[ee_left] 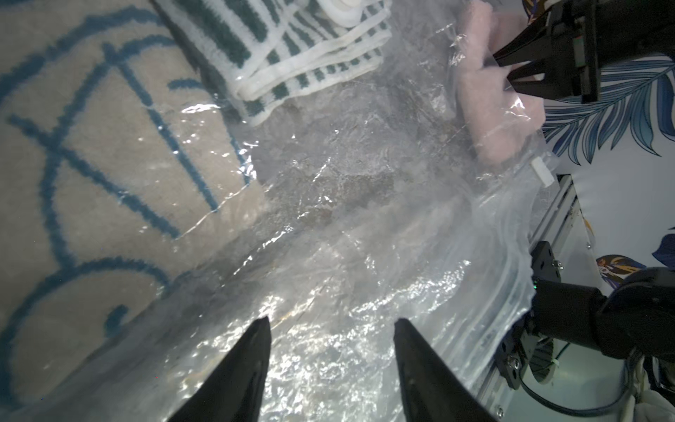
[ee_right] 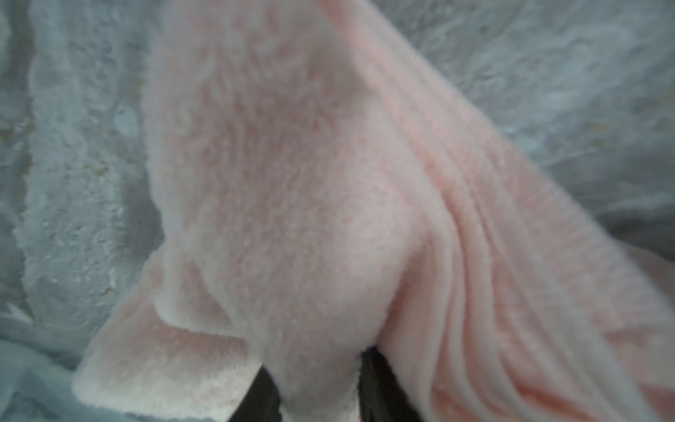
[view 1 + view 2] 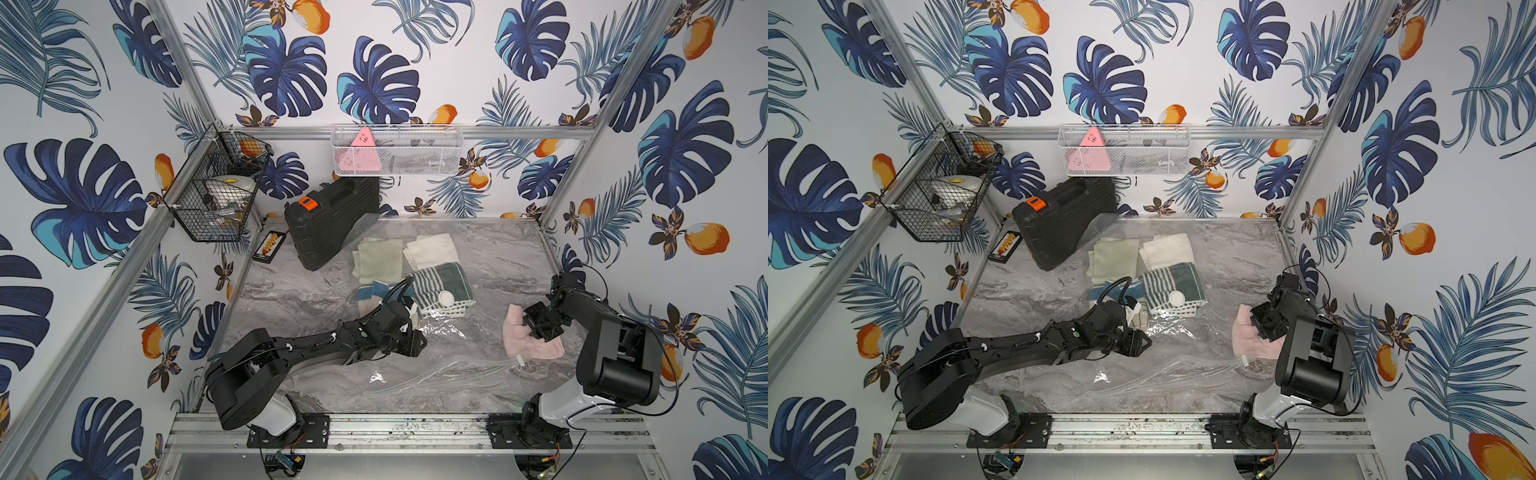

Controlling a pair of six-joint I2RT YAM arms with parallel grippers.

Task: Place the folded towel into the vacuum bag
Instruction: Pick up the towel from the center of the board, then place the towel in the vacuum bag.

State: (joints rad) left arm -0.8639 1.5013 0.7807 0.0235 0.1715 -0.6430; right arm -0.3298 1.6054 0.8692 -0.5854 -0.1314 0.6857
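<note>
Right pincer (image 2: 314,365) clamped on pink folded towel (image 3: 517,340), one, at the vacuum bag's (image 3: 440,332) right edge, on surface (image 3: 291,299). Left pincer (image 1: 332,321) half open, tips above bag plastic. One bag; four other towels (image 3: 432,278) inside.

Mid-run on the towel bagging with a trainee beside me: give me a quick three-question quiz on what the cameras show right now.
1. Multiple choice: the right gripper is clamped on a towel of which colour? A. green-striped B. pink C. cream
2. True or false: the left gripper is clamped shut on the vacuum bag.
3. Fill in: the round white ____ lies over the green-striped towel.

Key
1. B, the pink towel.
2. False: its fingers stand apart over the plastic.
3. valve
</note>
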